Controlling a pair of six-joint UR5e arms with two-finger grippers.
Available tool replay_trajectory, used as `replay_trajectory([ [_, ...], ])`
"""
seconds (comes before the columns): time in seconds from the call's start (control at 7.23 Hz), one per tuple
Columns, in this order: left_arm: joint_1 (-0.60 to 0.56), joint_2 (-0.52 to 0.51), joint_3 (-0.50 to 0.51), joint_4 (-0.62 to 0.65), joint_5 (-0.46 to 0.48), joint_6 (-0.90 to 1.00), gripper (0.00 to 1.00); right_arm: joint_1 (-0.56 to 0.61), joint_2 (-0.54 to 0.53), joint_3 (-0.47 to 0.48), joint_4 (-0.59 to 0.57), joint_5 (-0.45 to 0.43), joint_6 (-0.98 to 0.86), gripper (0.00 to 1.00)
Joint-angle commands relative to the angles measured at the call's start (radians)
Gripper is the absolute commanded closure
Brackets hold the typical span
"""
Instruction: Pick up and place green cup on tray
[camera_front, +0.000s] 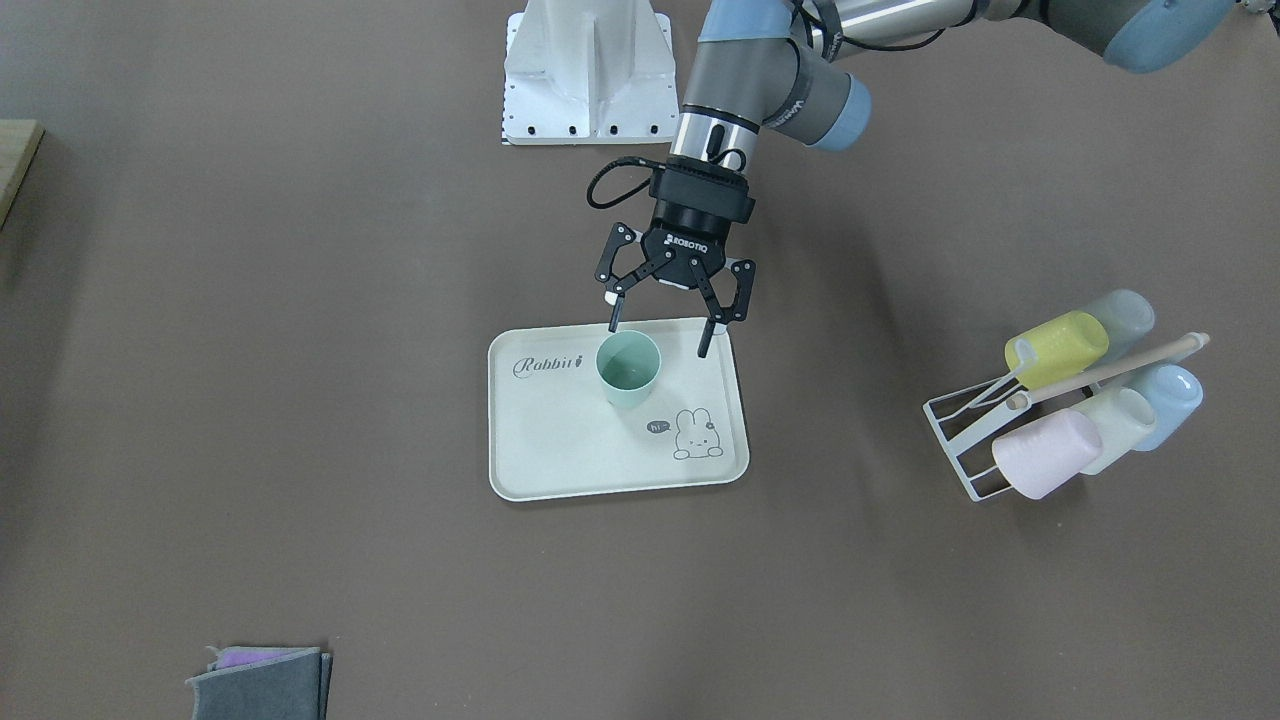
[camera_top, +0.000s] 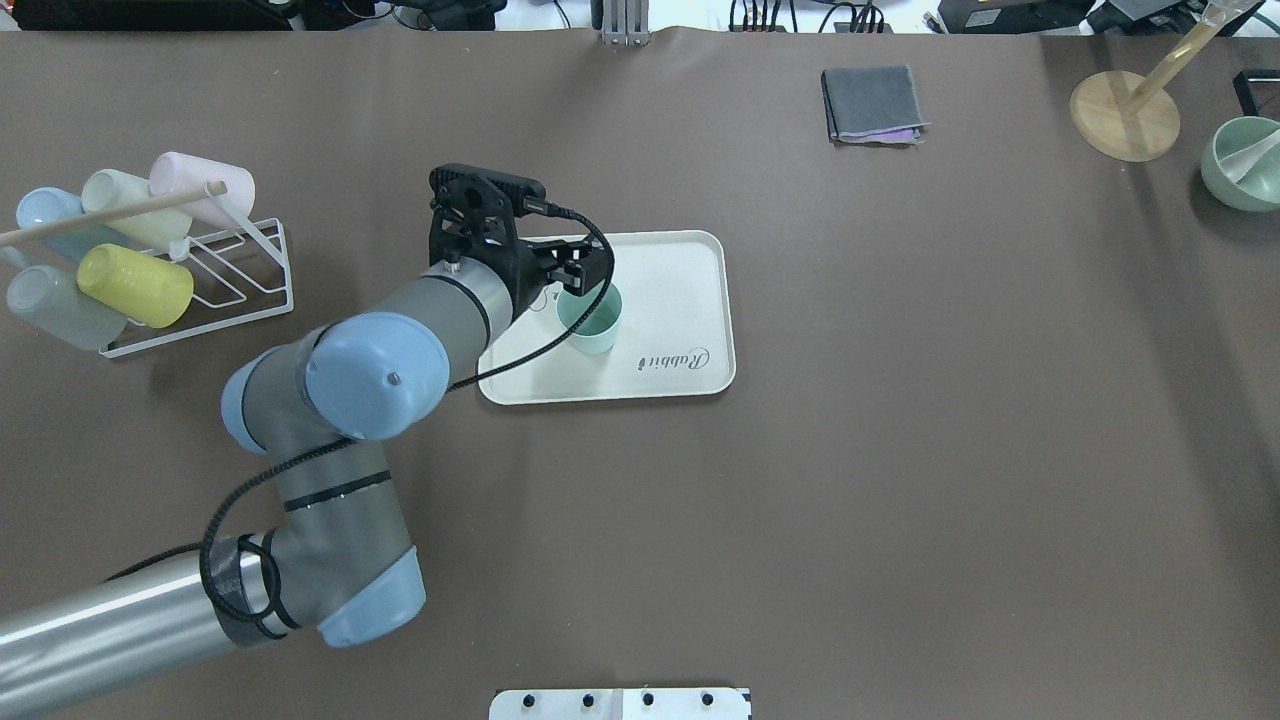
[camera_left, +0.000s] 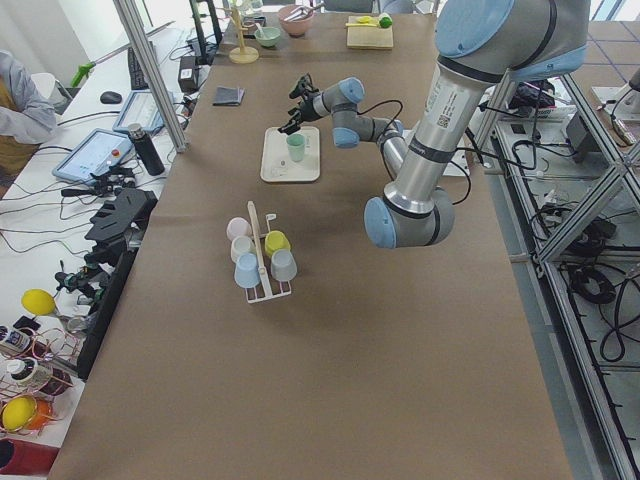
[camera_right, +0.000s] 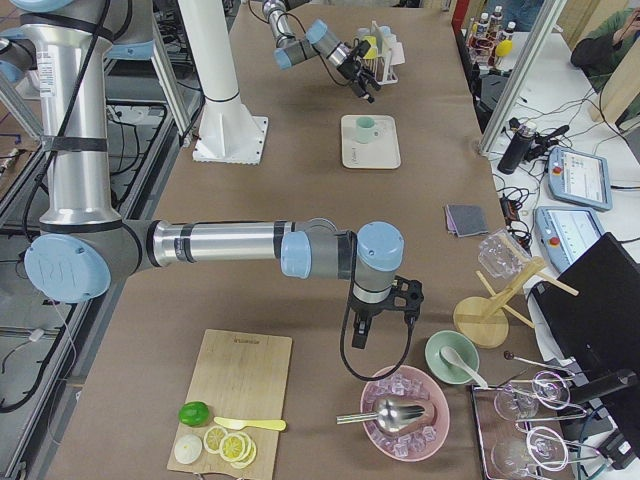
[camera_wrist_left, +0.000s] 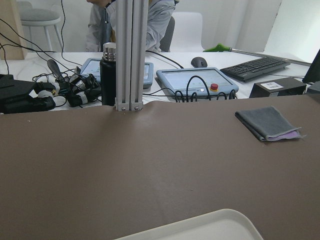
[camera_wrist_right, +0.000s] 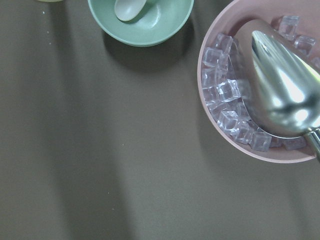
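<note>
Green cup (camera_front: 629, 368) below parted left jaws

**Counter** (camera_top: 900, 450): brown matte covering, running the full length of your room in both side views. Light is even, shadows are soft, and dark bands cross the surface in the right wrist view.

**Frame post** (camera_wrist_left: 129, 50): aluminium profile, upright at the counter's edge in front of your desk.

**Your desk** (camera_wrist_left: 150, 57): white, just beyond the counter. It carries tablets (camera_wrist_left: 197, 82), a keyboard (camera_wrist_left: 260, 65) and a mouse (camera_wrist_left: 198, 61).

**Seating**: a white chair (camera_wrist_left: 187, 30) and a grey-cushioned stool (camera_wrist_left: 37, 15), both behind your desk.

**Wall** (camera_wrist_left: 240, 20): plain white.

**Floor** (camera_left: 610, 420): grey, alongside the counter, with cable coils (camera_left: 597, 285) lying on it.
</note>
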Motion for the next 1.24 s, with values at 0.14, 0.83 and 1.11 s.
replay_trajectory([
  [0.14,-0.271,0.028,0.005,0.203,-0.444,0.112,0.01,0.0,0.002,0.0,0.0,-0.001,0.0,0.0],
  [0.83,-0.825,0.248,0.01,0.574,-1.029,0.639,0.01,0.0,0.001,0.001,0.0,-0.001,0.0,0.0],
  [1.11,-1.015,0.375,0.011,0.73,-1.084,0.942,0.01,0.0,0.001,0.0,0.0,-0.001,0.0,0.0],
])
